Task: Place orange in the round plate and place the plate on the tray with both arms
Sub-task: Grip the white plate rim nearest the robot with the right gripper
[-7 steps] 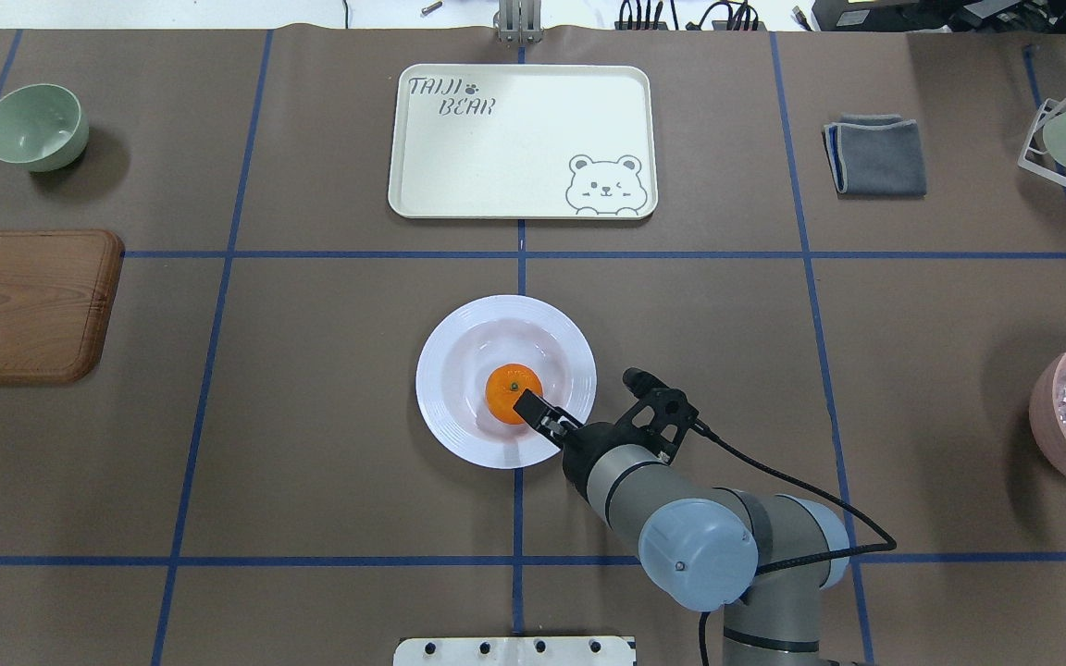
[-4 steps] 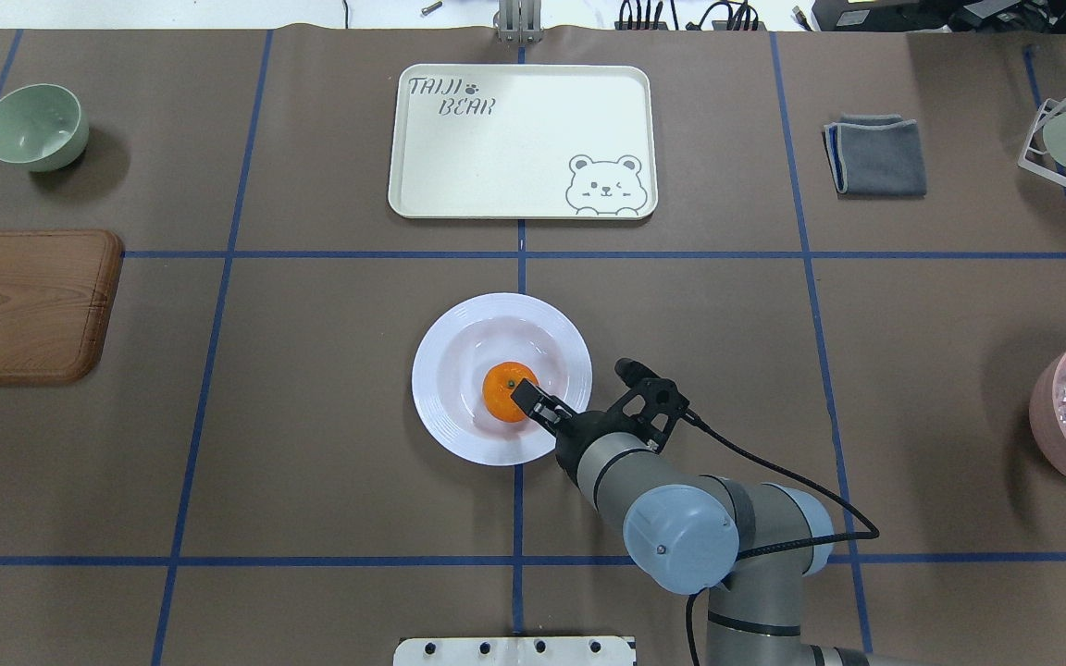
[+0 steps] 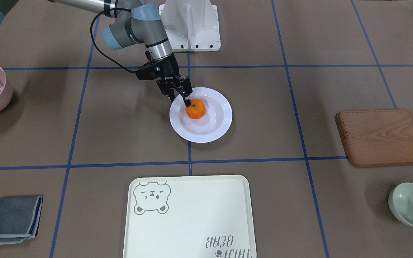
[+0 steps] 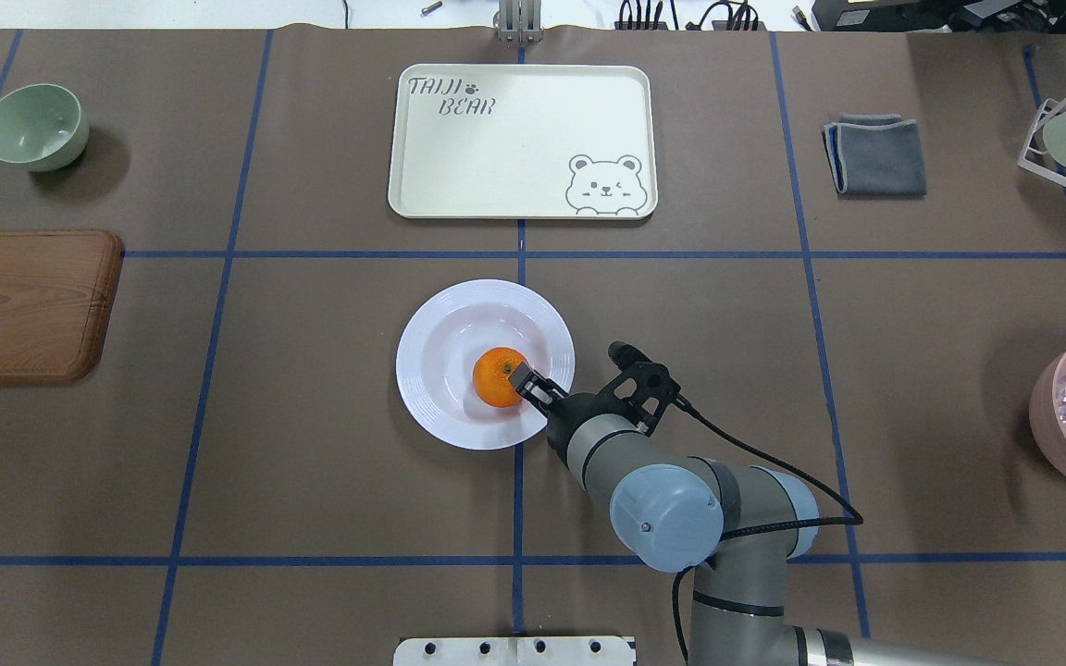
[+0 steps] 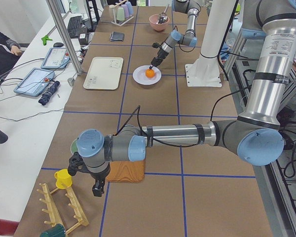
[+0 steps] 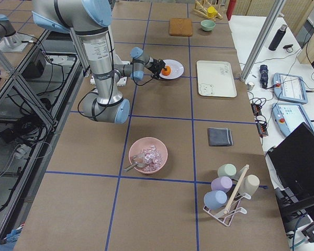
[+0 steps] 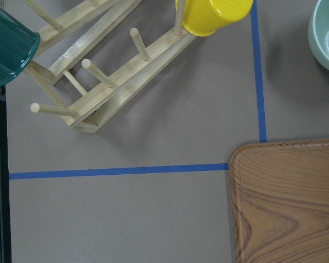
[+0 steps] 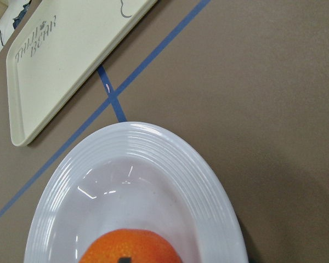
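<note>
The round plate [image 4: 422, 370], orange [image 4: 499, 376] in its centre, has slid nearer the tray [image 4: 522, 148] with the right gripper [image 4: 525, 379]; I cannot tell whether its fingers [image 3: 186, 101] pinch. The brown, blue-taped counter [image 4: 311, 416] also holds a wooden board [image 4: 24, 305]

Plate [image 4: 417, 370] w/ orange [image 4: 496, 379] nearer tray [image 4: 514, 139]

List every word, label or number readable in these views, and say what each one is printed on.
"TAIJI BEAR": grey lettering, with a paw print after the first word, on the tray.
Small print on the right arm near its wrist: too blurred to read.
Tablet screens on the side desk: too small to read.
No other text is legible in these views.
</note>
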